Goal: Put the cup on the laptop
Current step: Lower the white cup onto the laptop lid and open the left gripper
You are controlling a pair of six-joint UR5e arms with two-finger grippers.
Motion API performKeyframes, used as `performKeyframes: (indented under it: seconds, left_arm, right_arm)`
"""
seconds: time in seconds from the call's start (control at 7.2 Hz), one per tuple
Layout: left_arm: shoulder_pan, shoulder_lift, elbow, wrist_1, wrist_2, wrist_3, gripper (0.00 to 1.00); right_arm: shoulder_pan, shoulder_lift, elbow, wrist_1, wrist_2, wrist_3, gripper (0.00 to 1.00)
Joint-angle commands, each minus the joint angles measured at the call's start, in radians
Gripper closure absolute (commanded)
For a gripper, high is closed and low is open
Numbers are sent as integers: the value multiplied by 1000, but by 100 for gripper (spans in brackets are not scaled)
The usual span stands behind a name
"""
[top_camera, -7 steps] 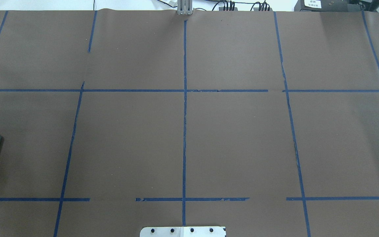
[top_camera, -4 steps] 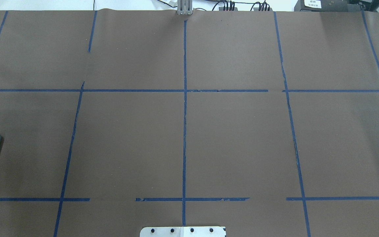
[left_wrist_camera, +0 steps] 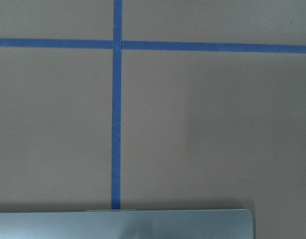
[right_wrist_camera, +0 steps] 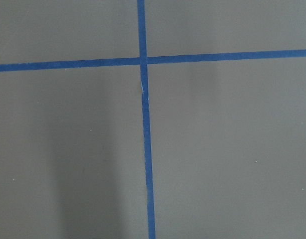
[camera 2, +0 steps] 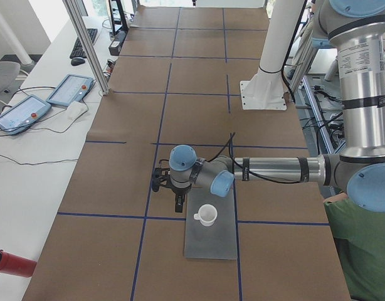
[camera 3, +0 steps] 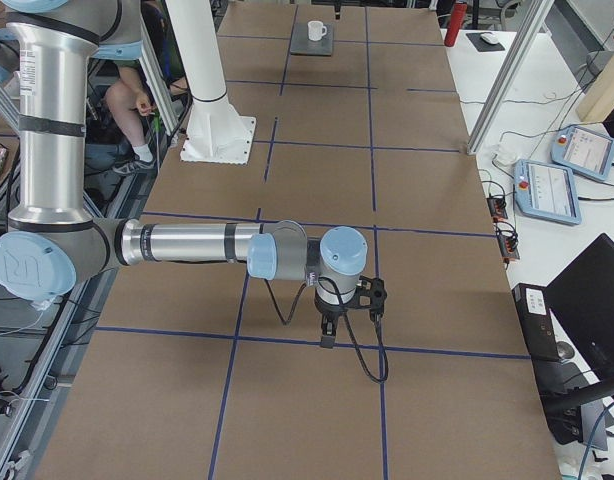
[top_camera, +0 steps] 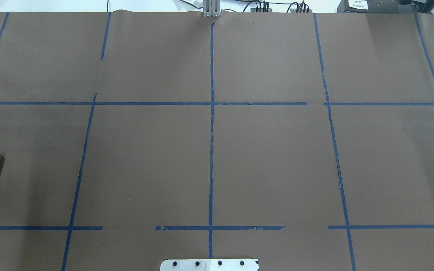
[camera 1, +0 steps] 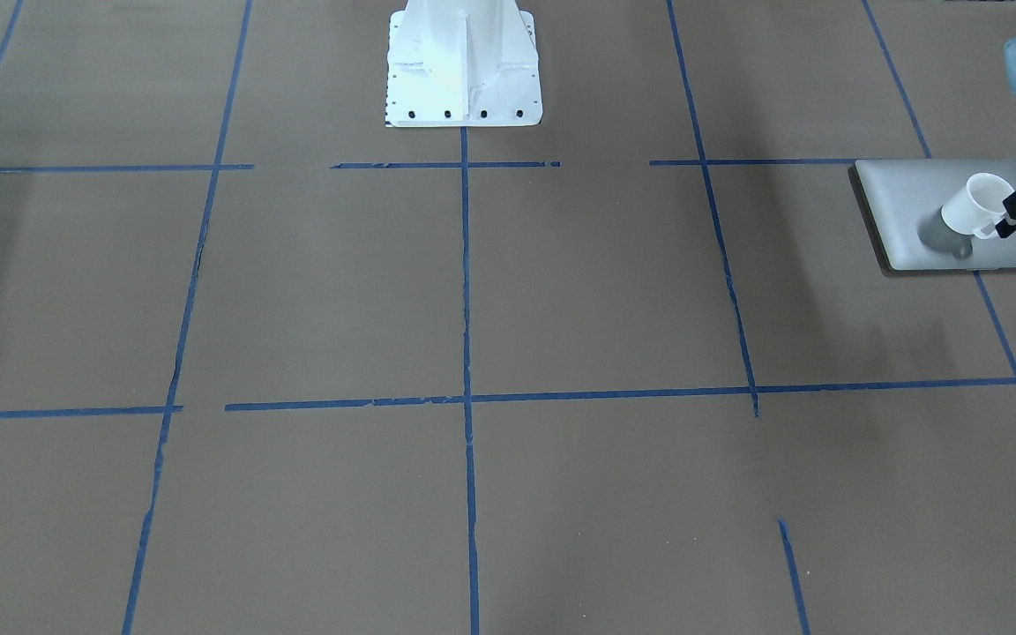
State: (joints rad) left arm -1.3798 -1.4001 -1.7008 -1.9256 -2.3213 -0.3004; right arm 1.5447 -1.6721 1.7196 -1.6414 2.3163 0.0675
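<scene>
cup (camera 1: 968, 208) on laptop (camera 1: 898, 196), ovhd cam: laptop edge only

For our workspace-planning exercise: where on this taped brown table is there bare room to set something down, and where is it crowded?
Bare: the brown paper squares between the blue tape lines ahead of the white robot pedestal. Crowded: the silver-grey flat laptop at the robot's left end, where the small white mug stands.

Silver tubes (camera 3: 187, 243), light-blue joint caps (camera 3: 342, 247), black cables (camera 3: 383, 355)
</scene>
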Motion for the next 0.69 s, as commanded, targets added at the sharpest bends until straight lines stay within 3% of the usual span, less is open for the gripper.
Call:
performKeyframes:
  seconds: [0.0,0.28,0.56]
  left_arm:
    - [-128,-34,-51,240,0,231,0]
    - [-159,-95,-52,417,0,297,0]
    - [-197,-111,-39,476,-1,329,0]
  right_arm:
    - [0,0,0,0,0,0,0]
    - [0,0,0,0,0,0,0]
    - [0,0,0,0,0,0,0]
